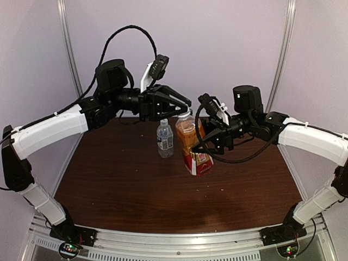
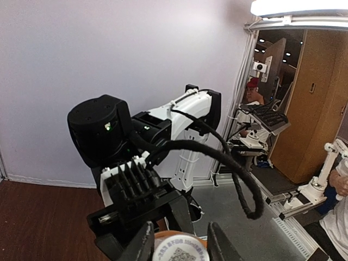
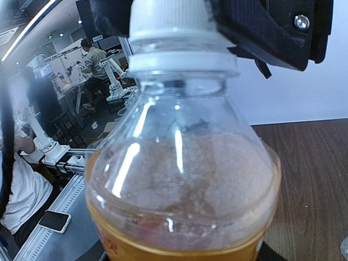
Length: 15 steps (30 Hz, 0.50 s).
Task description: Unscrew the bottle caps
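Dark wooden table [image 1: 136, 185], filling the lower middle of the top view. Right gripper [image 1: 205, 142], right of centre, clamped round the body of the amber bottle. Left gripper [image 1: 185, 109], centre top, fingers [image 2: 144, 242] closed against both sides of the white cap. Amber bottle [image 1: 190, 136], red label, centre, leaning with its base toward lower right. Water bottle [image 1: 165, 138], upright, just left of it, capped. White cap [image 2: 179, 249], on the amber bottle's neck.

I see amber bottle [image 1: 187, 137], red label, tilted, neck leaning left, white cap [image 3: 170, 22] screwed on. Clear water bottle [image 1: 165, 139] upright on tabletop [image 1: 119, 179], just left of it, second white cap [image 1: 164, 122] on.
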{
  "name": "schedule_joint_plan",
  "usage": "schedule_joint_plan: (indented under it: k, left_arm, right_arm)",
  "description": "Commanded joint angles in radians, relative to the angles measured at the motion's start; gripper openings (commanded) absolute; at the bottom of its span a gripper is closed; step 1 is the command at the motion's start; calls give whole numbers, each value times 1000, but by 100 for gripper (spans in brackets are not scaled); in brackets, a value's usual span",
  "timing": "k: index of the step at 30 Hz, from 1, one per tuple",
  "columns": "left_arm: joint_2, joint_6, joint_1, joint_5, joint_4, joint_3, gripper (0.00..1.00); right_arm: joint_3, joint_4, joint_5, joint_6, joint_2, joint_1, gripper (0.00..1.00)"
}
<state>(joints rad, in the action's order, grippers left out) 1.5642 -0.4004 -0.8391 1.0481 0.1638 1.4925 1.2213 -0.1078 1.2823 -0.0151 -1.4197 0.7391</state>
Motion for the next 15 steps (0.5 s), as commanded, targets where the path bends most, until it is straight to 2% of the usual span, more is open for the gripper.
schedule_joint_plan:
  k: [1,5,8,12,15]
  left_arm:
    - [-1,-7,8,15,38,-11,31]
    - [-11,-10,8,-25,9,-8,23]
    - [-33,0,8,-121,-48,-12,20]
    - [-66,6,7,-383,-149,-5,19]
    - [-86,-58,-4,-639,-229,6,16]
  right_arm:
    - [13,5,-14,-7,-1,-8,58]
    - [29,-46,-101,-34,4,-9,58]
    - [37,-78,-218,-42,15,-13,58]
    - [26,-75,-415,-44,26,-17,58]
    - [15,-57,-581,-43,25,-17,59]
